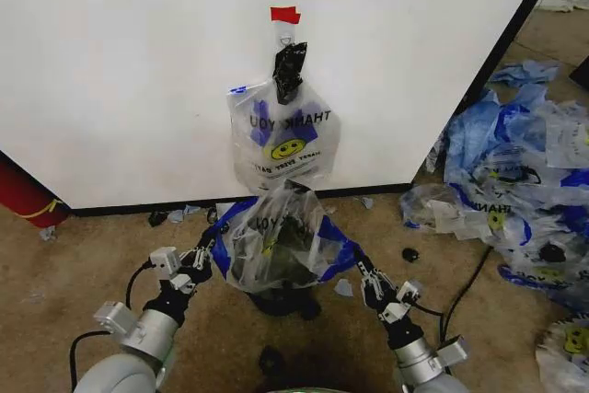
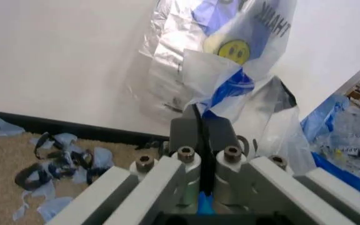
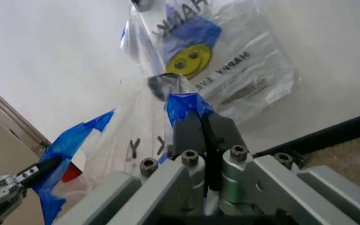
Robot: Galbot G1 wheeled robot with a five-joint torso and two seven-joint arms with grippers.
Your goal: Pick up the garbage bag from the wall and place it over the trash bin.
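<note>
Down low at six o'clock, the garbage bag (image 1: 276, 241) is stretched open over the trash bin (image 1: 285, 299), on the carpet just in front of the wall (image 1: 138, 62). Left hand (image 1: 204, 255) is clamped tight on the blue handle at nine o'clock; right hand (image 1: 362, 271) is clamped on the other at three. Another smiley bag (image 1: 283, 135) hangs at twelve, under red tape (image 1: 285, 14).

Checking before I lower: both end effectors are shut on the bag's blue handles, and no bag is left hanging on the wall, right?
Not quite. Another smiley bag hangs on the wall, as the head view shows. The left end effector and right end effector are both shut on the garbage bag's blue handles.
</note>
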